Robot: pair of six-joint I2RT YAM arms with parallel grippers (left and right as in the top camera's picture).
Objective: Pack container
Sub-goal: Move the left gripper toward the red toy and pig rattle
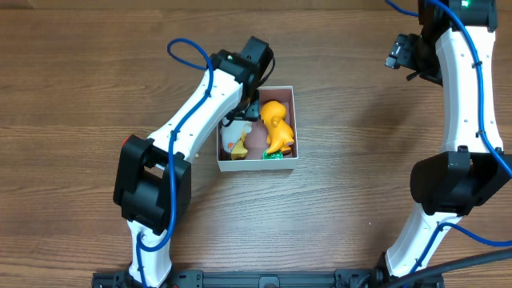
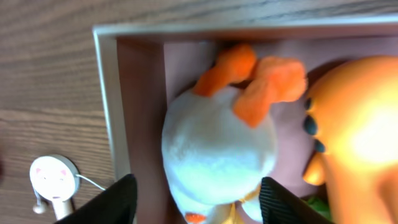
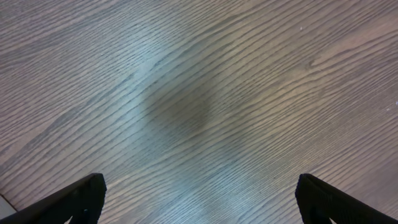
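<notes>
The container (image 1: 256, 166) is a shallow white-walled box with a pinkish floor at the table's middle; its wall also shows in the left wrist view (image 2: 109, 93). Inside lie a white plush toy with orange feet (image 2: 217, 146), an orange toy (image 1: 278, 128) (image 2: 357, 124) and a small green item (image 1: 274, 155). My left gripper (image 1: 242, 110) (image 2: 199, 202) is open just above the box, its fingers on either side of the white toy with gaps. My right gripper (image 1: 398, 56) (image 3: 199, 199) is open and empty over bare wood at the far right.
A small round white rattle drum with a handle and thin cords (image 2: 55, 177) lies on the wooden table just outside the container's left wall. The left arm (image 1: 192, 112) reaches over the box's left side.
</notes>
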